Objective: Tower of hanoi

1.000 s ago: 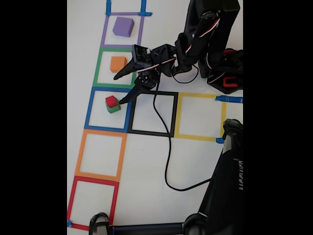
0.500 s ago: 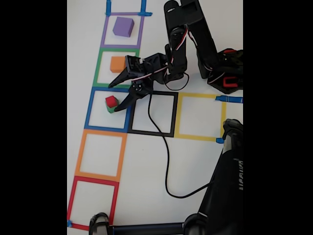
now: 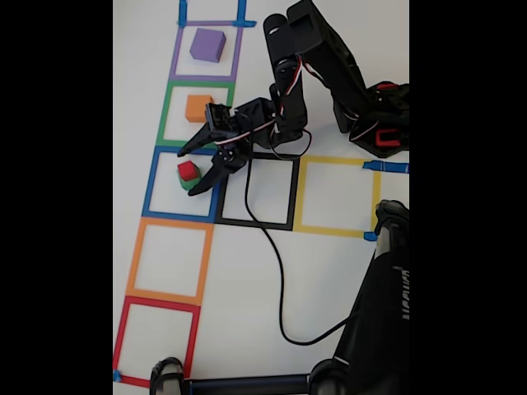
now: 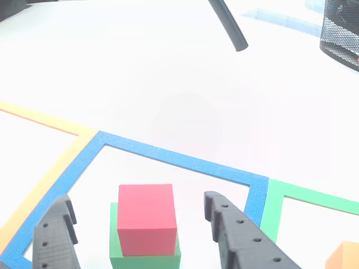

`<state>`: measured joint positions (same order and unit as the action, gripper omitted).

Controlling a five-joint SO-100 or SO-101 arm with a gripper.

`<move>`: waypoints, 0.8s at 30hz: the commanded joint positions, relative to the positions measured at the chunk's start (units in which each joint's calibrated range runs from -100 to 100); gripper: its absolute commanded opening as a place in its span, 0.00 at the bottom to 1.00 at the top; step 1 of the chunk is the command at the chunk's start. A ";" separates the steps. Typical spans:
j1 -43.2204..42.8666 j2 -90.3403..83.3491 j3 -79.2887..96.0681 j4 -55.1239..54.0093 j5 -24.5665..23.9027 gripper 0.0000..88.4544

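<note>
A small red cube (image 3: 188,170) sits on top of a green cube (image 3: 190,184) inside the blue tape square (image 3: 151,185). My gripper (image 3: 186,173) is open, one finger on each side of this stack. The other view shows the red cube (image 4: 146,216) on the green cube (image 4: 143,260) between the two black fingers (image 4: 235,232), with a gap on both sides. An orange cube (image 3: 198,107) rests in the green tape square, just behind the gripper's body. The purple cube (image 3: 207,44) stands in the purple tape square at the top. The orange cube's corner (image 4: 345,256) shows at lower right.
Empty orange (image 3: 132,255), red (image 3: 122,337), black (image 3: 293,193) and yellow (image 3: 375,197) tape squares lie on the white table. The arm's base (image 3: 379,123) is at the right, its cable (image 3: 280,271) trails across the table. A black stand (image 3: 379,313) occupies the lower right.
The arm has stretched out to the left. The open gripper moved from beside the red-on-green stack to straddling it. The cubes have not moved.
</note>
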<state>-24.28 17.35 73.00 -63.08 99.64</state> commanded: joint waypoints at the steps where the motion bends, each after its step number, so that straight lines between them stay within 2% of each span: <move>1: -1.12 -0.27 -1.00 -1.05 0.36 0.23; 24: -4.10 0.94 -0.82 -1.94 0.36 0.11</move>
<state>-27.33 18.95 72.91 -63.32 99.64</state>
